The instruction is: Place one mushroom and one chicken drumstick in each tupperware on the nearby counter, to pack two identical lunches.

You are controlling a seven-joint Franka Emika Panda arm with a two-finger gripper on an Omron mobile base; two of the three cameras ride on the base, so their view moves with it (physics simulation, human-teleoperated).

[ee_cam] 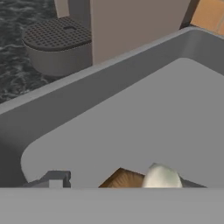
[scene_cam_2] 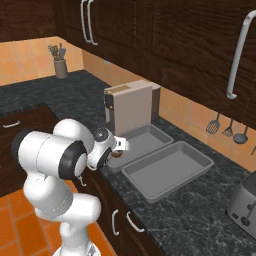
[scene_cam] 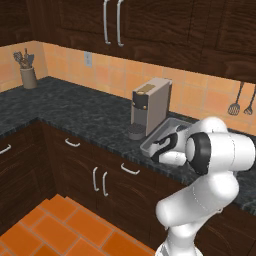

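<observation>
My gripper (ee_cam: 124, 183) hangs low over the near corner of one grey tupperware (ee_cam: 131, 118), the one beside the coffee machine. A mushroom (ee_cam: 153, 177) with a brown cap and whitish stem lies between the fingertips. The left fingertip (ee_cam: 54, 179) stands clear of it, so the jaws are apart. In the right base view the gripper (scene_cam_2: 120, 148) is at the front end of this tupperware (scene_cam_2: 150, 134), with the second tupperware (scene_cam_2: 172, 170) next to it on the counter (scene_cam_2: 200, 220). From the left base, the gripper (scene_cam: 159, 149) is over the tray's rim (scene_cam: 148, 145). The chicken drumstick is out of view.
A beige coffee machine (scene_cam_2: 131, 106) stands close behind the tray, its round drip base (ee_cam: 57, 43) just beyond the rim. A grey toaster (scene_cam_2: 245, 202) sits at the far right. A utensil holder (scene_cam: 28, 75) stands in the back corner. Ladles hang on the wall (scene_cam_2: 225, 125).
</observation>
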